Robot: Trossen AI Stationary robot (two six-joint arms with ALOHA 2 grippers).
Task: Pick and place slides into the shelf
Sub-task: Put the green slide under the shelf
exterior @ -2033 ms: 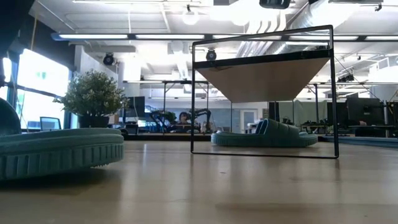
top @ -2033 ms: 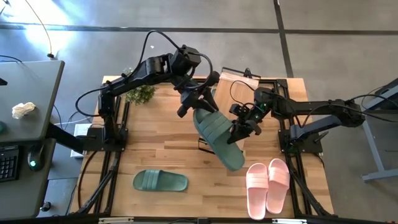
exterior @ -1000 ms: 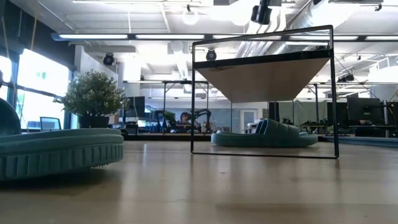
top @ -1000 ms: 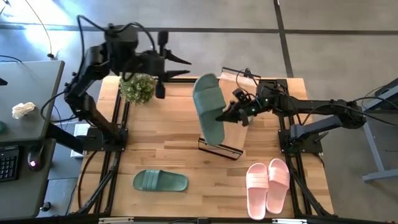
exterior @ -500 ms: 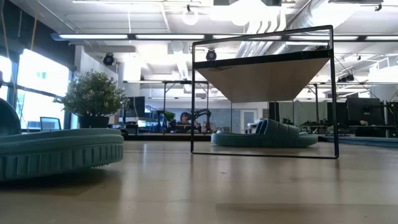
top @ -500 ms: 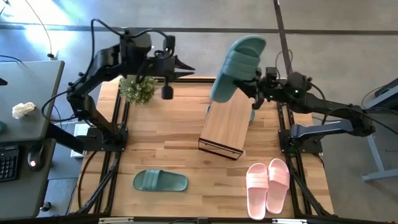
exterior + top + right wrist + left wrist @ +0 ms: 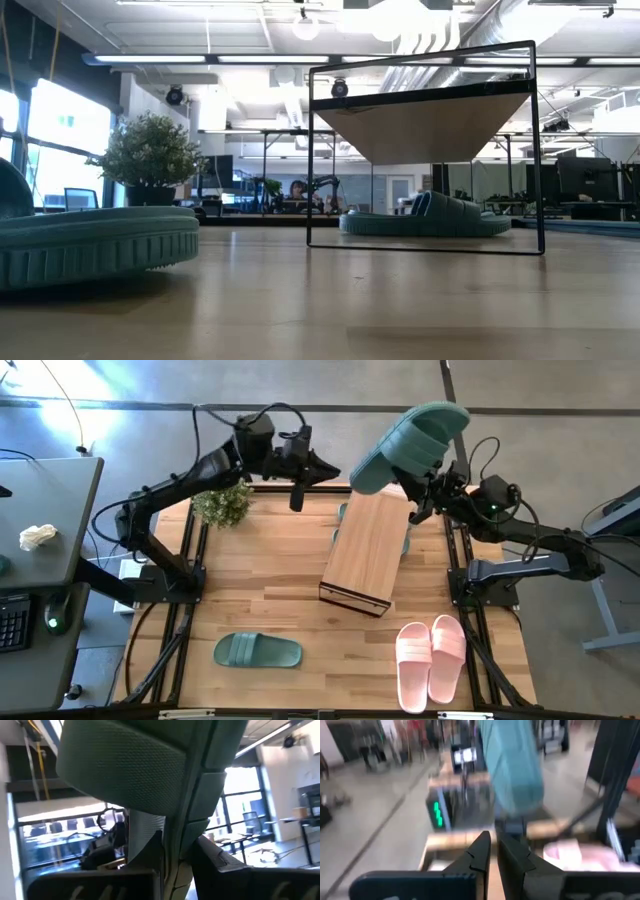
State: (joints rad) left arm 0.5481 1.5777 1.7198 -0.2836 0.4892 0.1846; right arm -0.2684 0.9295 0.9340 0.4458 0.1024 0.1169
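High view: green slide (image 7: 410, 445) aloft past the shelf (image 7: 366, 550) far end, pinched by right gripper (image 7: 418, 495); left gripper (image 7: 322, 472) empty, nearly closed. Low view: under-shelf bay with two slides (image 7: 425, 216) inside. Right wrist view: fingers (image 7: 150, 855) clamped on sole edge. Best levelled before lowering.

You see left wrist view blurred throughout; green slide (image 7: 85, 245) cut off at low view's left edge; right fingertips hidden behind lifted slide (image 7: 410, 445).
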